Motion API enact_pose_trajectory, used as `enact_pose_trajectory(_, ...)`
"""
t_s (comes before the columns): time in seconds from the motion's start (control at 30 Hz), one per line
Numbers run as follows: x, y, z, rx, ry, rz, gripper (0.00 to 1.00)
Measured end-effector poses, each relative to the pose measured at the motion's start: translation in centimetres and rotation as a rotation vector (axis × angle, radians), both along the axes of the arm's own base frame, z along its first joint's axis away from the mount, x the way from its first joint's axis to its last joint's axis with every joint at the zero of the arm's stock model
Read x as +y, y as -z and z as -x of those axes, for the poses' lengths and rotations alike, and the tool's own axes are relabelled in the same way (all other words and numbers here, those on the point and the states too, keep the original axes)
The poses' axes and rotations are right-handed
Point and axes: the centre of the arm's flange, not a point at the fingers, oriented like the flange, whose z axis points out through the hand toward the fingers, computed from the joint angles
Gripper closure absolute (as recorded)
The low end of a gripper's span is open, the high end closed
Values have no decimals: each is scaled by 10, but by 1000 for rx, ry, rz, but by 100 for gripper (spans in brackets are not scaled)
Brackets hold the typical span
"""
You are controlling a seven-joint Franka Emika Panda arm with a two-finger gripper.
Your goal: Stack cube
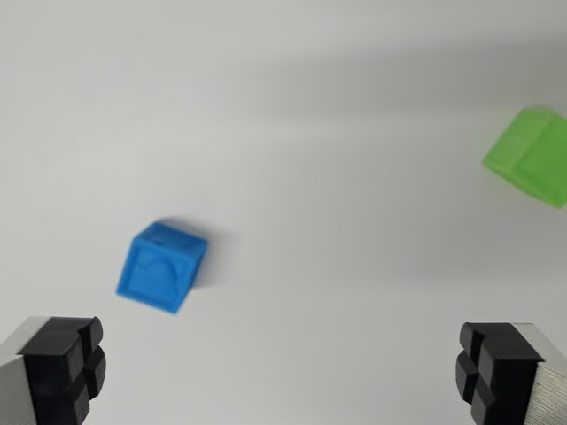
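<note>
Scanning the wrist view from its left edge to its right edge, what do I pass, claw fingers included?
Left claw finger at the bottom corner → blue cube → right claw finger at the bottom → green cube, cut off by the right edge. The claw is open, and nothing lies between its fingers.

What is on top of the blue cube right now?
Nothing rests on the blue cube; its top is bare and it sits alone on the white table. The green cube lies apart at the wrist view's right. The blue cube's underside is hidden.
</note>
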Motion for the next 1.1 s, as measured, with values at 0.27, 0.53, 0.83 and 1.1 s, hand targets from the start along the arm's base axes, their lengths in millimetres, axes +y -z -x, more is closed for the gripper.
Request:
enact_pose_trajectory(0.27,-16,13,0,5,46,2,0)
enact_pose_trajectory(0.53,-35,29,0,10,99,3,0)
enact_pose_trajectory(0.83,-58,48,0,16,163,4,0)
enact_pose_trajectory(1.1,-80,67,1,23,227,3,0)
